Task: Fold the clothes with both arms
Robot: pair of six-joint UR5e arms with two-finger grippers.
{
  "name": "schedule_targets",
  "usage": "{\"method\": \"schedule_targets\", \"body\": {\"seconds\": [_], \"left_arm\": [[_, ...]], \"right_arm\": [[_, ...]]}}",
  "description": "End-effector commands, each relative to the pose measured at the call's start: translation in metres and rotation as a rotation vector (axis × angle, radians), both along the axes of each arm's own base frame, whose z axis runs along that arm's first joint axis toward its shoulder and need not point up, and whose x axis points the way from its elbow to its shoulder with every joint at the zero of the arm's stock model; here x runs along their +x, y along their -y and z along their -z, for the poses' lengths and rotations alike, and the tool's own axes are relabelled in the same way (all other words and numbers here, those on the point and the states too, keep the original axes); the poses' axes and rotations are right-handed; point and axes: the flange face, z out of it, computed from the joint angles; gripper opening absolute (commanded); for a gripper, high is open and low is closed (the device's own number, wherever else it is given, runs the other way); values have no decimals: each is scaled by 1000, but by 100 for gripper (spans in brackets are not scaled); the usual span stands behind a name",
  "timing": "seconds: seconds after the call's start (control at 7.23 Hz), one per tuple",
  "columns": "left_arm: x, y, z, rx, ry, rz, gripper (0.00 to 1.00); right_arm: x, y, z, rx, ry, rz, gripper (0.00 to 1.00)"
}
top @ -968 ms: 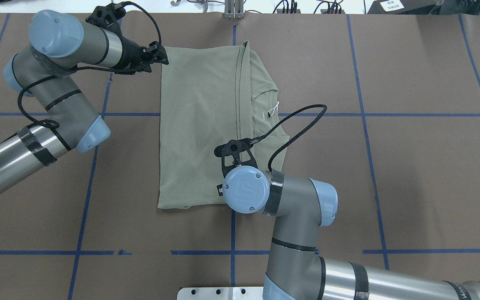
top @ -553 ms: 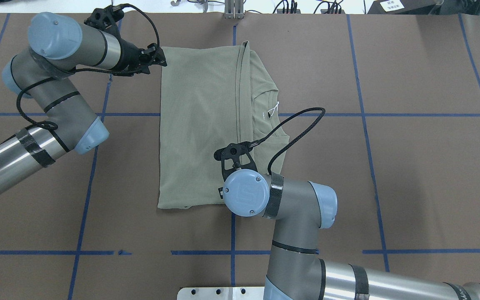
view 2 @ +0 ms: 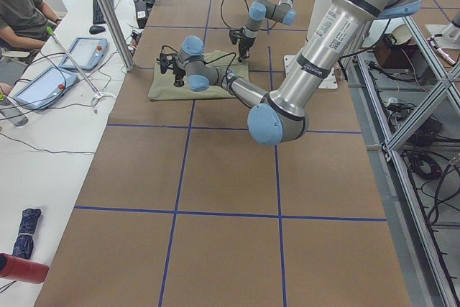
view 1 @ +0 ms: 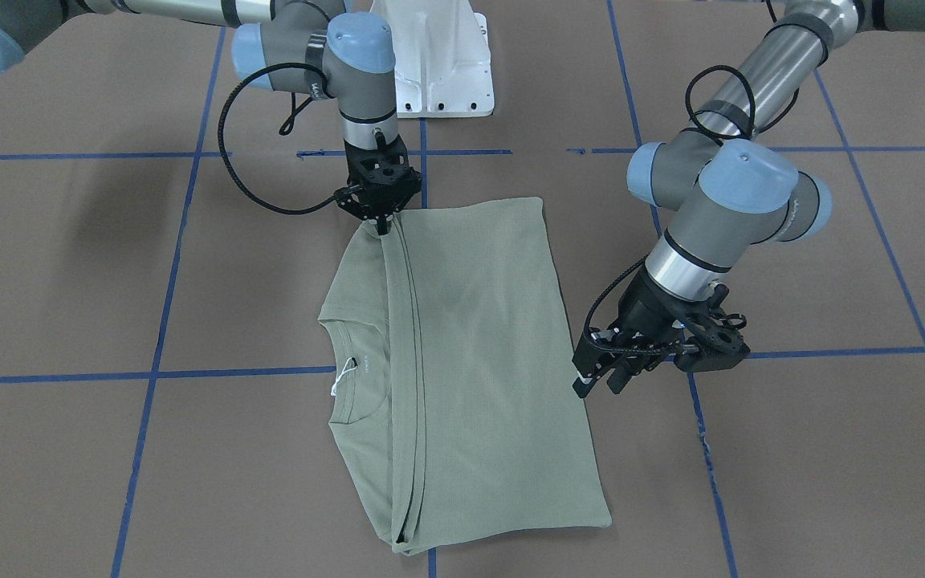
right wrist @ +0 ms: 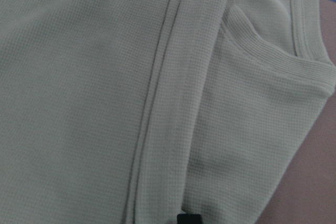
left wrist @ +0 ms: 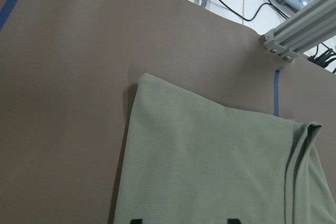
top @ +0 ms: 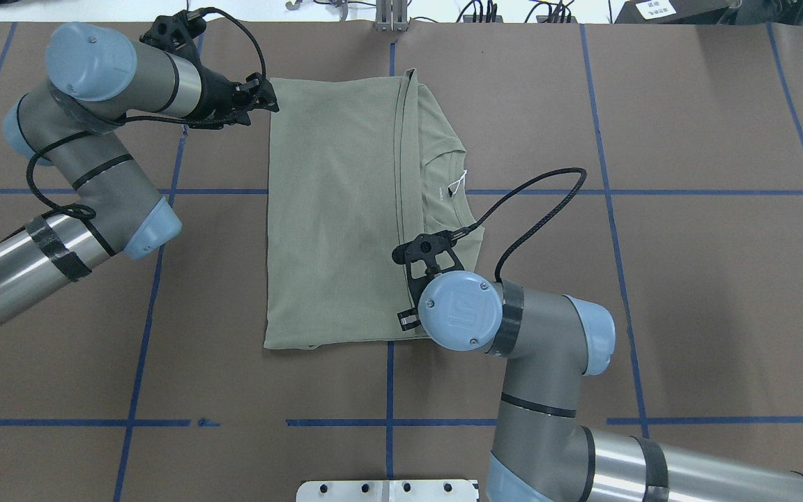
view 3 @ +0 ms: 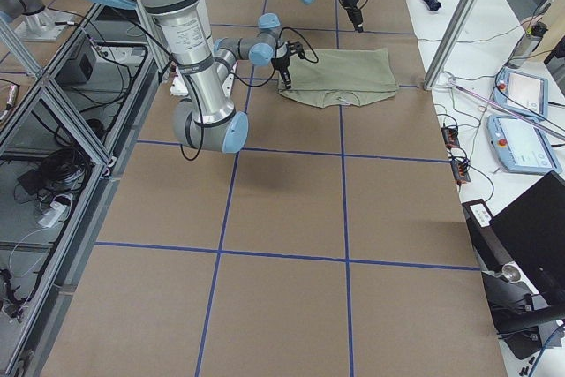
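Lying folded, shirt [top: 332, 209], left pincer [top: 270, 96] spread beside its corner, right pincer [view 1: 385, 227] pressed together at its edge

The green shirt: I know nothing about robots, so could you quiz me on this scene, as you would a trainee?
1. True or false: the shirt is crumpled into a ball.
2. Where is the white tag? A: at the collar. B: on a sleeve cuff. C: on the bare table.
3. Fill in: the fingers of the left gripper are ____ (apart / together).

Key: 1 false, it lies folded flat. 2 A. 3 apart, with nothing held.
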Motion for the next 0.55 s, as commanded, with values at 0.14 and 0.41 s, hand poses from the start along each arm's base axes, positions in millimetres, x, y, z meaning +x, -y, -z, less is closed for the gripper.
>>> {"method": "schedule_targets", "body": {"seconds": [0.14, 0.41], "left_arm": [[0, -2, 5, -4, -11, 3, 62], [-2, -5, 4, -2, -13, 3, 62]], "right_arm": [[35, -9, -18, 6, 0, 13, 0], [15, 2, 12, 13, 18, 1, 99]]}}
